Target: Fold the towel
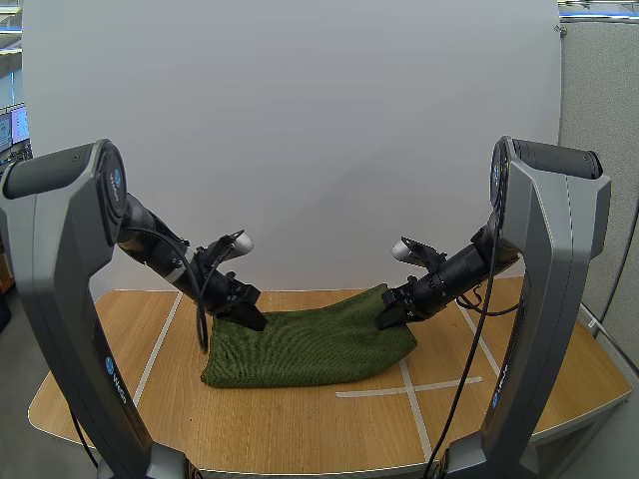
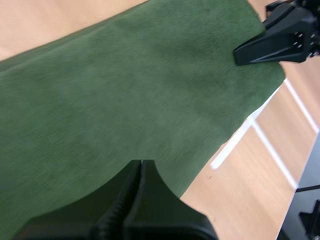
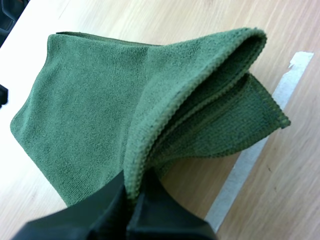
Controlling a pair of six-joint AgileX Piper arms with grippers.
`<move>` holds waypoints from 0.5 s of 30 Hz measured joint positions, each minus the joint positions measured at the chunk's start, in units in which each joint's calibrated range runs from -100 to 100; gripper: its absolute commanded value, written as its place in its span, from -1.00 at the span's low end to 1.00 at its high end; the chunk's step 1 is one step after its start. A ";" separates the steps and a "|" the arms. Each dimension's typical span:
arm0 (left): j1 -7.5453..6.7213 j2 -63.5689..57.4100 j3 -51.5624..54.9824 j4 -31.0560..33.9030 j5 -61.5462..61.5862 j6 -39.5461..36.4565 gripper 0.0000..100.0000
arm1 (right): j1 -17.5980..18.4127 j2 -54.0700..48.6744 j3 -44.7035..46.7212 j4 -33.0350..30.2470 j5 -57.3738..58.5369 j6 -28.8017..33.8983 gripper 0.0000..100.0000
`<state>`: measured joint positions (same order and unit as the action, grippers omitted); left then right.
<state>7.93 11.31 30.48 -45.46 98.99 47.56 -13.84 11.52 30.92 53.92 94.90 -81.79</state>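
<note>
1. The towel [image 1: 310, 349] is laid across the middle of the worktop [image 1: 300, 429], between the two arms. It is a dark green terry cloth with a fine looped pile and a stitched hem, soft and limp. Two layers are seen at its right end, so one fold is judged to be in place.
2. The right tool [image 3: 134, 195] is closed on the hem of the upper layer at the far right corner. That corner is held raised off the layer beneath, presumably so that it can be carried across.
3. The left tool [image 2: 141, 167] is closed to a wedge at the far left corner. A pinch on the cloth is judged unlikely, in contrast to the right side.
4. White tape lines [image 1: 409, 389] are stuck to the pale wood-grain worktop, near and right of the towel.
</note>
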 measured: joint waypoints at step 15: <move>-4.74 10.79 0.00 -6.55 -0.01 1.66 -1.00 | 0.00 0.00 0.00 0.24 1.21 0.00 -1.00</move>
<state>3.20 22.09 30.48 -52.01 98.97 49.22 -13.84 11.52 30.92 54.16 96.11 -81.79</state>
